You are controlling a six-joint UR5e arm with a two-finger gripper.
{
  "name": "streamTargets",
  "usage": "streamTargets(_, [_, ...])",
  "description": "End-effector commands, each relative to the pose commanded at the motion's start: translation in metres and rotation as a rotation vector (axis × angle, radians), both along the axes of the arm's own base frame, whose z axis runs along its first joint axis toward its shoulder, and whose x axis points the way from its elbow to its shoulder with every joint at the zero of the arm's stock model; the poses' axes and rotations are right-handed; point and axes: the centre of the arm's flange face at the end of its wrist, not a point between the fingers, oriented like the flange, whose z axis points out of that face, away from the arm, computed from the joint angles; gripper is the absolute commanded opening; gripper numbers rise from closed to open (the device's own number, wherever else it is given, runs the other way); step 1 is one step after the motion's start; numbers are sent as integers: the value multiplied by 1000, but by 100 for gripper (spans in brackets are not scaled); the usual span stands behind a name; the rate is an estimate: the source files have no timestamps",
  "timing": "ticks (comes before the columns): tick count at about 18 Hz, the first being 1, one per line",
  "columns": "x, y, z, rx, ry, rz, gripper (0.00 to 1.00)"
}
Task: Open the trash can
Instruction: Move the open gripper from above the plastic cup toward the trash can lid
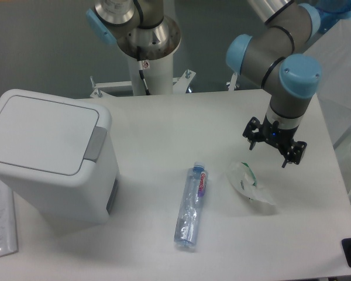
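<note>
The trash can is a large boxy white bin at the left of the table. Its flat white lid lies shut, and the grey push-latch tab sits on its right edge. My gripper hangs at the right side of the table, far from the can, well above the surface. Its two dark fingers are spread apart and hold nothing.
A clear plastic bottle with a red label lies in the middle front of the table. A crumpled clear wrapper lies just below and left of the gripper. A plastic bag lies at the front left. The arm's base post stands at the back.
</note>
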Motion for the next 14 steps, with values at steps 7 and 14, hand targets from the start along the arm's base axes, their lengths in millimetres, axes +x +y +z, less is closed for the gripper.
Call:
streamTargets(7, [4,4,6,45,-9,6,100])
streamTargets(14, [30,28,63,194,-7,178,100])
